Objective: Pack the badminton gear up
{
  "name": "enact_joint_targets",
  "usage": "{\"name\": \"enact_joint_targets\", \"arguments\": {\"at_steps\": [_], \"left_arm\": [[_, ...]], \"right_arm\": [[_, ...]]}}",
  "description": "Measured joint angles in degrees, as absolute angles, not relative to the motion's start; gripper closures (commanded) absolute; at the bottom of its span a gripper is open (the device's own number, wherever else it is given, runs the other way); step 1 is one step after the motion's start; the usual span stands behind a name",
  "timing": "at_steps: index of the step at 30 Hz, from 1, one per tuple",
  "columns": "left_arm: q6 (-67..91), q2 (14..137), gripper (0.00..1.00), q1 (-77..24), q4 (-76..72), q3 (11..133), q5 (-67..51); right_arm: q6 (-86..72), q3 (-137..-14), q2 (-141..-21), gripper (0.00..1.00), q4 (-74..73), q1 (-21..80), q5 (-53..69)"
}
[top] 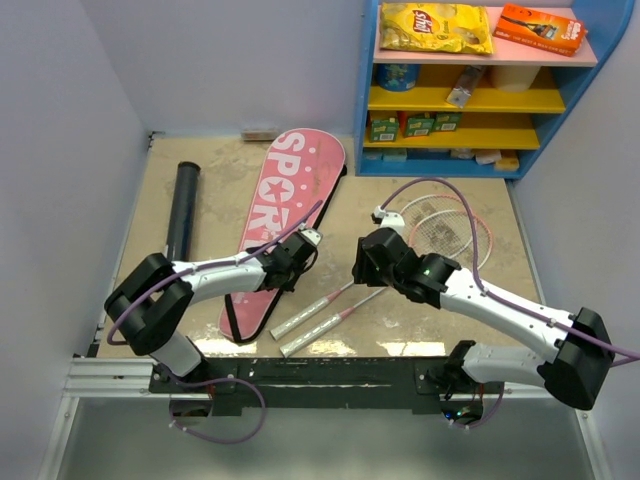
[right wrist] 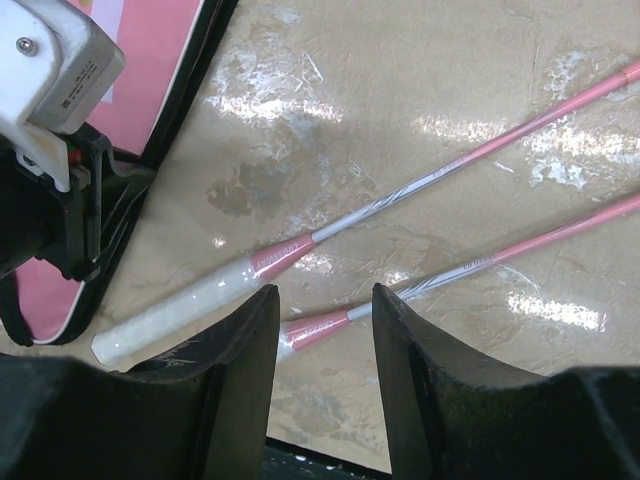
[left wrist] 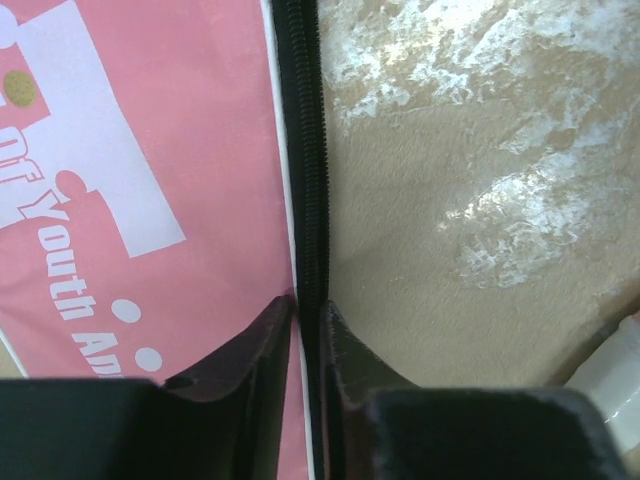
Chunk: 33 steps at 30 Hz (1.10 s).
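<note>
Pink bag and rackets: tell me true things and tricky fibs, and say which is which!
The pink bag lies flat on the table. True.
Both rackets are inside the bag. False: they lie on the table beside it.
The left pincer pinches the bag's black zipper edge. True.
The right pincer holds a racket. False: it hangs open above the handles.
The black tube stands on the shelf. False: it lies on the table, left of the bag.

Pale lilac walls [top: 60, 110] enclose a glossy, possibly stone floor [top: 225, 185]; blue-and-yellow shelves [top: 364, 90] stand far right.
</note>
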State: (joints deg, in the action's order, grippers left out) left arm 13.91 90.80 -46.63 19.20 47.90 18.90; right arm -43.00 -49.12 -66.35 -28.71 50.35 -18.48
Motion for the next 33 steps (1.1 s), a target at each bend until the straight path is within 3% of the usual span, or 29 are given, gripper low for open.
{"name": "enact_joint_targets", "arguments": {"at_steps": [5, 18, 21, 29, 33], "left_arm": [[13.8, 90.2, 1.0, -46.6, 18.8, 47.9, 17.7], [13.4, 82.5, 1.0, -46.6, 18.4, 47.4, 12.4], [13.5, 79.5, 1.0, -46.6, 18.3, 47.3, 10.8], [14.2, 73.6, 1.0, -46.6, 18.0, 47.0, 7.3], [14.4, 70.3, 1.0, -46.6, 18.5, 47.0, 7.2]], "right_arm": [[-43.0, -49.0, -66.3, 0.55, -28.7, 50.3, -18.4], [-43.1, -47.1, -66.3, 0.52, -27.5, 50.3, -17.1], [-43.2, -46.2, -66.4, 0.47, -24.8, 50.3, -14.9], [-44.8, -46.0, -71.6, 0.47, -16.1, 50.4, -9.2], [-46.2, -46.0, -73.0, 0.39, -16.5, 50.3, -10.6]]}}
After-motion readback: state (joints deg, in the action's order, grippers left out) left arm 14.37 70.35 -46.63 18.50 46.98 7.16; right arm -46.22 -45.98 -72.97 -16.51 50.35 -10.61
